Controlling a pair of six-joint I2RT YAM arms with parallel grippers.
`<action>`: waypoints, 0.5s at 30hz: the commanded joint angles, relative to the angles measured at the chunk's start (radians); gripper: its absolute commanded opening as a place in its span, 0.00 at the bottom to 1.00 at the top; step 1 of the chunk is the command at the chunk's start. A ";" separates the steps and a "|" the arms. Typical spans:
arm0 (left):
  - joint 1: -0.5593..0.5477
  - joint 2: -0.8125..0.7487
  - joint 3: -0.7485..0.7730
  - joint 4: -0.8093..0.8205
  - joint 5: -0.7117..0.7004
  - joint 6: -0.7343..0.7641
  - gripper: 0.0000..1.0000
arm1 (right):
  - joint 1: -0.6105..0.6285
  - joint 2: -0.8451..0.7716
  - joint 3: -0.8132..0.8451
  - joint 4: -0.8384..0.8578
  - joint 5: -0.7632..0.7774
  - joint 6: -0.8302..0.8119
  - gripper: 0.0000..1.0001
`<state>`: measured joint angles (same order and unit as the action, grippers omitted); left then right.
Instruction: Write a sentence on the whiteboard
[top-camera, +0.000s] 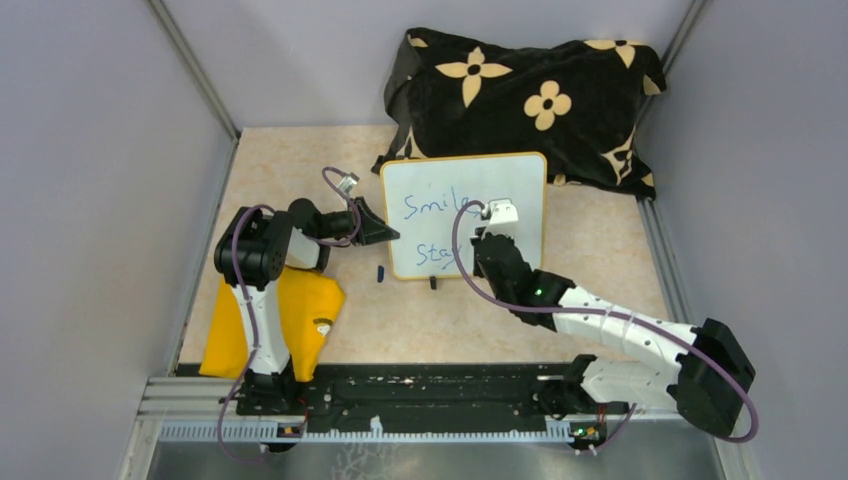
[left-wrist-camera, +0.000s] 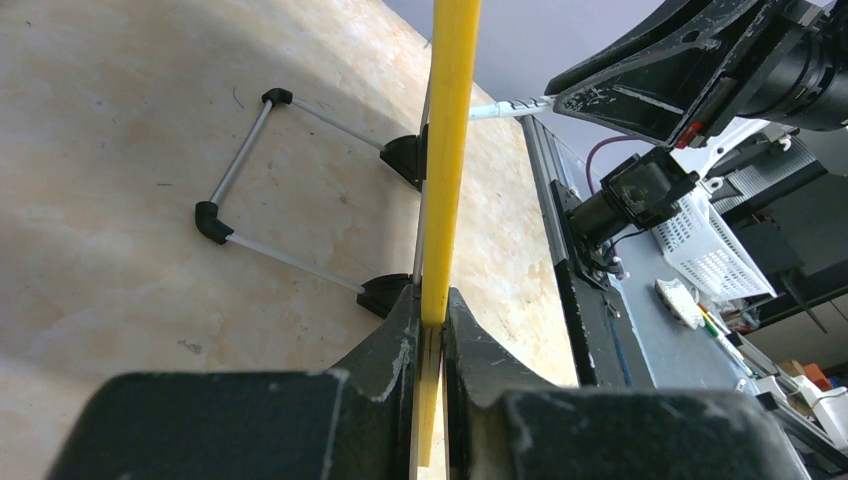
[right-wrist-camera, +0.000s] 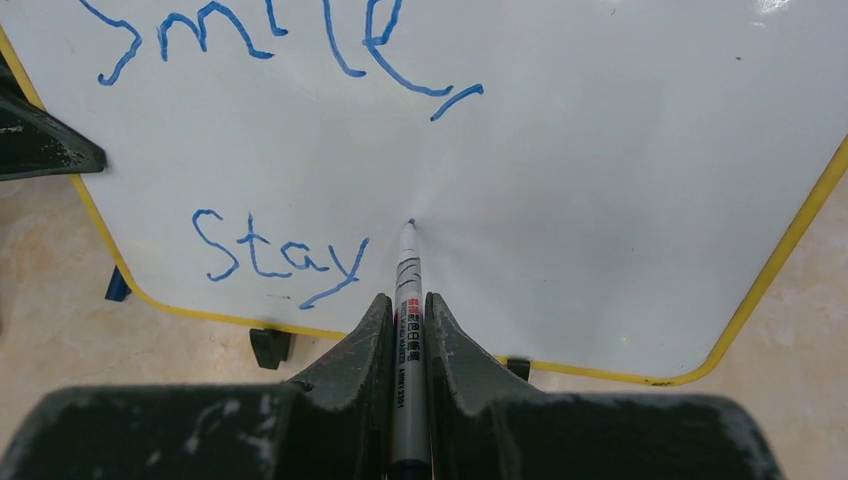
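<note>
Mid-table, toward far edge: whiteboard (top-camera: 463, 215), just in front of black flowered cloth (top-camera: 520, 100). Written face toward arms, leaning back on wire stand (left-wrist-camera: 250, 190); long axis parallel to table's near edge. On its left yellow rim: left gripper (left-wrist-camera: 432, 310), jaws pinched on that edge. Over its face: right gripper (right-wrist-camera: 405, 310), jaws closed round marker (right-wrist-camera: 408, 290), tip on whiteboard just right of "Stay". Blue writing: "Smile" above, "Stay" below at left. Marker label: red block, small print, unreadable. Blue cap (top-camera: 381, 272) on table (top-camera: 600, 260) by whiteboard's near-left corner. Yellow cloth (top-camera: 300, 310) near left arm's base.
</note>
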<state>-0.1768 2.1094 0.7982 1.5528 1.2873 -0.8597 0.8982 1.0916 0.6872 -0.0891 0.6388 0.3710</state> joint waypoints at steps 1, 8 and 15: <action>-0.023 0.061 -0.009 0.137 0.005 0.016 0.00 | -0.005 -0.016 -0.020 0.035 -0.006 0.035 0.00; -0.023 0.063 -0.008 0.138 0.006 0.016 0.00 | -0.005 -0.042 -0.067 0.020 -0.017 0.064 0.00; -0.023 0.062 -0.009 0.137 0.005 0.019 0.00 | -0.005 -0.049 -0.097 0.013 -0.045 0.090 0.00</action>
<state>-0.1768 2.1094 0.7986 1.5528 1.2869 -0.8597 0.8982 1.0554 0.6067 -0.0761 0.6010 0.4355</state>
